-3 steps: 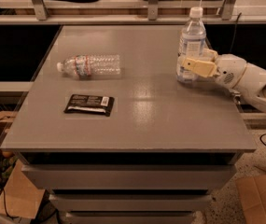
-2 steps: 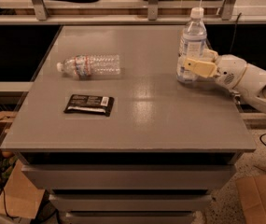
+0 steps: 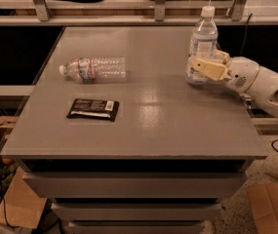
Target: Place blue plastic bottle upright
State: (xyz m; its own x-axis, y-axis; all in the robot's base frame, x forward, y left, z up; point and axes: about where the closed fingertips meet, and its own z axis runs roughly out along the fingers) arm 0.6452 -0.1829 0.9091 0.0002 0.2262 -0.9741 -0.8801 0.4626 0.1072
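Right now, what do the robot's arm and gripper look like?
The gripper, by the upright blue plastic bottle at the right edge of the table, is pale tan and blocky. The arm behind it is white with rounded segments, a thin tan ring at one joint and a small dark mark near the wrist.

Plastic bottles: two. First, blue plastic bottle: clear, smooth, white cap, wide white and pale-blue label; upright. Second, ribbed clear bottle: narrow red-blue label band; on its side.

Dark flat rectangular packet: one.

Grey flat-topped table: one, bearing all three items.

White robot arm: one. Cream two-finger gripper: one, at table's right side, against lower part of blue plastic bottle.

Brown cardboard boxes on floor: two. Left cardboard box; right cardboard box.
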